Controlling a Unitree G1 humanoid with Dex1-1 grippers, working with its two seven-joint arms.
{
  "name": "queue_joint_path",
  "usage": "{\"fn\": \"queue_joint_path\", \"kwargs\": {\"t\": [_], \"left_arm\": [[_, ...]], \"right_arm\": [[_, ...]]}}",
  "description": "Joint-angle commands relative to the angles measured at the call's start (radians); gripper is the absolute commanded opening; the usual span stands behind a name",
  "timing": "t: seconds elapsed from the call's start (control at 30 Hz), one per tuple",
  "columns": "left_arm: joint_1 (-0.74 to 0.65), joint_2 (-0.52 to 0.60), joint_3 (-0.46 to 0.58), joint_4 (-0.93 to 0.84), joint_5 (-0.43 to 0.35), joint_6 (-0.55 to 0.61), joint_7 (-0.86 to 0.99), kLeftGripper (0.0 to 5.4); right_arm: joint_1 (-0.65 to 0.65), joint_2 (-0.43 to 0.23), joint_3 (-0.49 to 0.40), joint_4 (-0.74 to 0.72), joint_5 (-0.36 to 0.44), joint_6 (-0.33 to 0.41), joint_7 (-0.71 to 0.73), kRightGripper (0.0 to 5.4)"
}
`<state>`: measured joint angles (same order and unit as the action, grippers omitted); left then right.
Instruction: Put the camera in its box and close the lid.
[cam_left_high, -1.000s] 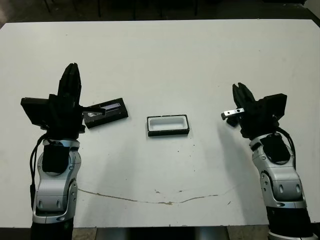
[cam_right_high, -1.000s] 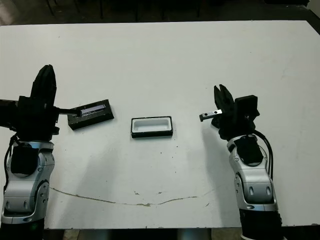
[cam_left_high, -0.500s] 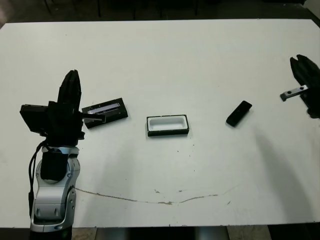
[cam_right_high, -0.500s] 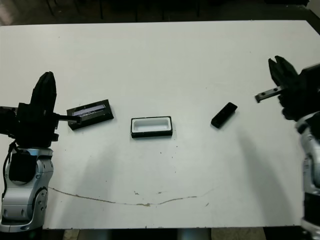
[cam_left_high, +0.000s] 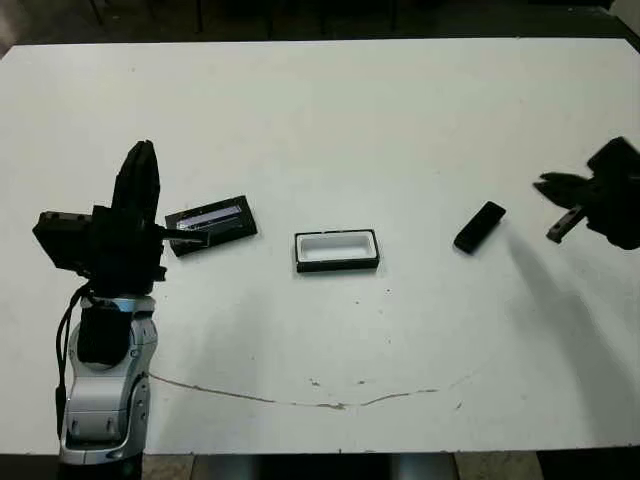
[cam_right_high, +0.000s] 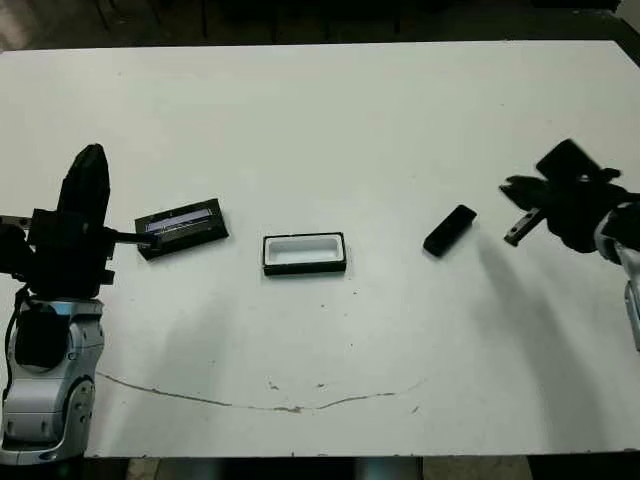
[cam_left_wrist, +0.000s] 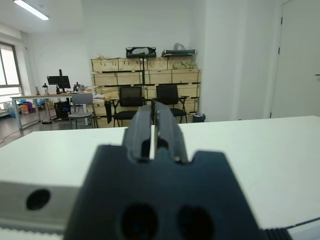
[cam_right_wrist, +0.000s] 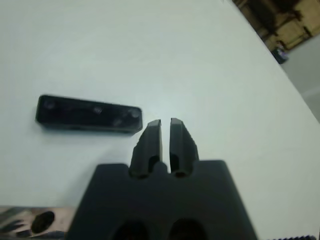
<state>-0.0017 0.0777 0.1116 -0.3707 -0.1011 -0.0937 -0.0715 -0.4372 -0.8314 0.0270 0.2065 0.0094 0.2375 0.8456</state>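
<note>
The camera (cam_left_high: 479, 227), a slim black bar, lies at a slant on the white table, right of centre. It also shows in the right wrist view as the camera (cam_right_wrist: 87, 115), just left of the fingertips. My right gripper (cam_left_high: 546, 184) is shut and empty. It hovers right of the camera and points at it. The box (cam_left_high: 337, 250), a black tray with a white lining, sits open at the middle of the table. The lid (cam_left_high: 210, 218), with its silvery strip, lies left of the box. My left gripper (cam_left_high: 143, 150) stands shut and empty, just left of the lid, fingers pointing away over the table.
A thin brown crack line (cam_left_high: 300, 400) runs across the table near its front edge. In the left wrist view, chairs and stacked boxes (cam_left_wrist: 145, 80) stand beyond the table's far edge.
My right gripper left the camera's spot, uncovering it, swung far right, and now has turned to point left at the camera. The left arm sank slightly.
</note>
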Motion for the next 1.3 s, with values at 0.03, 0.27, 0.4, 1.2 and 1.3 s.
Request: {"fn": "queue_joint_path", "kwargs": {"t": [0.03, 0.27, 0.4, 1.2, 1.3], "left_arm": [[0.016, 0.011, 0.003, 0.015, 0.007, 0.009, -0.003, 0.04], [0.015, 0.012, 0.001, 0.012, 0.014, 0.012, -0.002, 0.04], [0.016, 0.011, 0.003, 0.012, 0.011, 0.013, -0.002, 0.04], [0.015, 0.018, 0.013, 0.019, 0.006, -0.002, -0.018, 0.04], [0.016, 0.018, 0.01, 0.013, 0.014, 0.006, -0.013, 0.04]], "right_arm": [[-0.02, -0.028, 0.04, 0.038, -0.033, -0.006, 0.05, 0.0], [-0.046, -0.031, 0.074, 0.109, -0.075, -0.071, 0.099, 0.0], [-0.061, -0.029, 0.1, 0.135, -0.104, -0.074, 0.114, 0.0], [-0.169, 0.097, 0.204, 0.361, -0.155, -0.126, 0.173, 0.0], [-0.184, 0.112, 0.212, 0.405, -0.167, -0.165, 0.155, 0.0]]}}
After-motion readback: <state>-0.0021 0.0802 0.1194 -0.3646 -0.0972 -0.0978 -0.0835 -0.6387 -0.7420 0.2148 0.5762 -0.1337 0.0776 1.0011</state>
